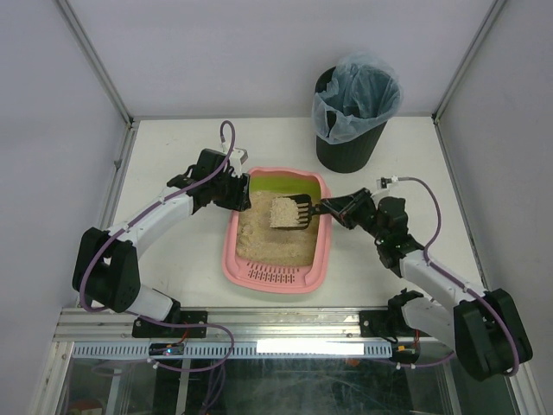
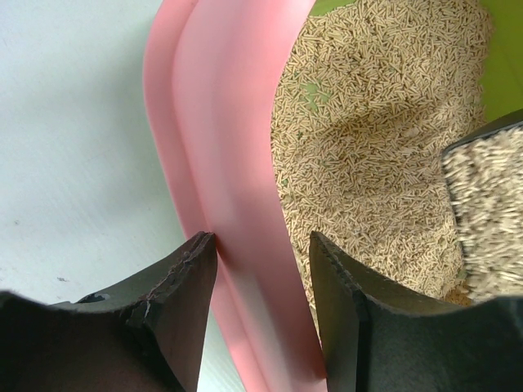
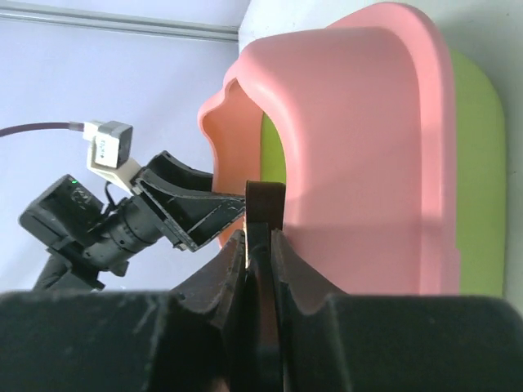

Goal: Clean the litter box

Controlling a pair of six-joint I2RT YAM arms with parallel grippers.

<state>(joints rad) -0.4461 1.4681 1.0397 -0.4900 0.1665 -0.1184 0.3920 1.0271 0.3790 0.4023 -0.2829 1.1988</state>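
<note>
The left pincer [image 1: 233, 192] is partly shut around the left wall of the box, one finger outside and one inside, so it looks like it is holding the box steady. The right pincer [image 1: 333, 207] is shut tight on the thin handle of a black scoop [image 1: 289, 212]. The white table [image 1: 173, 164] carries everything. The pink litter box [image 1: 276, 281] sits in the middle of it, between the two arms, with its green end far from the arms and its slotted end near them. A black bin [image 1: 346, 151] with a bluish bag [image 1: 363, 91] stands at the far right corner, close behind the box. The scoop hangs over the far half of the box, and it is piled with beige litter [image 1: 268, 246]. I think the job is about half done for this scoop: the load is up but not yet in the bin. Here is what could go wrong. The pile is tall, so a tip or a quick swing could spill litter onto the table on the way to the bin. The handle is thin, so it might twist in the right pincer. The bag's edge is floppy, so the scoop could catch it and miss the hole.
</note>
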